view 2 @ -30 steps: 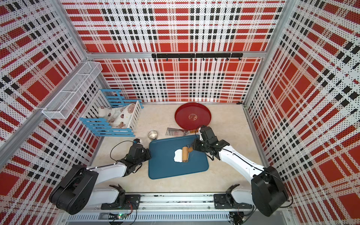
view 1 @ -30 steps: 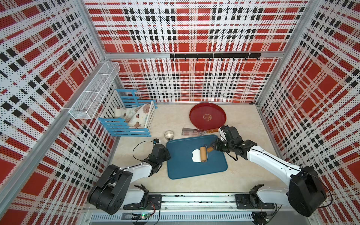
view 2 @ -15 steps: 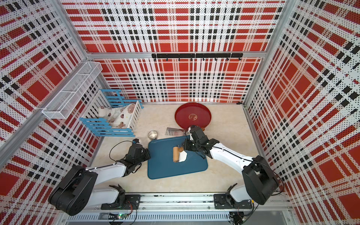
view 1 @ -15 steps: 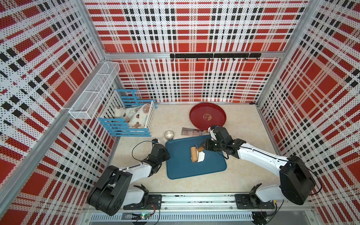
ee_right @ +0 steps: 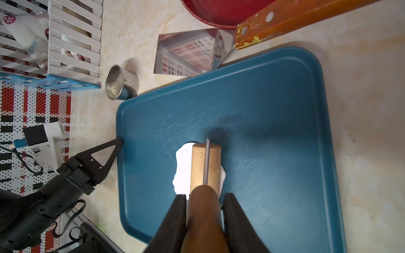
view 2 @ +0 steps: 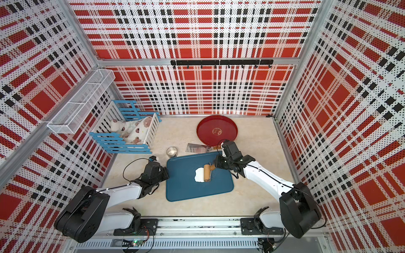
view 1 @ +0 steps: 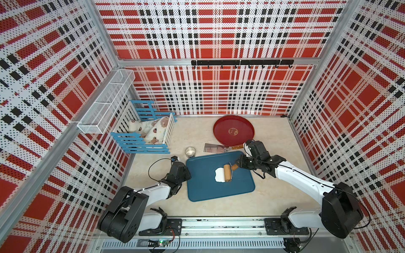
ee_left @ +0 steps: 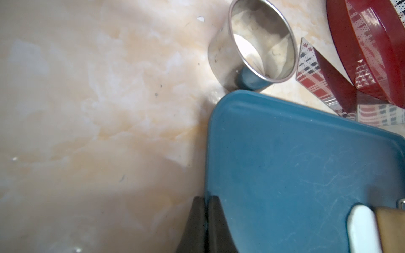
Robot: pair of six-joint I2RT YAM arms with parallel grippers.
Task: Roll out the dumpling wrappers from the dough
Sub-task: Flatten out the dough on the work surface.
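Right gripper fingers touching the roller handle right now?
Touching. In the right wrist view the right gripper has both fingers pressed flat against the roller handle, no gap either side.

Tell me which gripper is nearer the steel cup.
Left. The left gripper, jaws shut, is at the tray edge nearest the cup. The right gripper is across the tray, holding the roller on the dough, farther from the cup.
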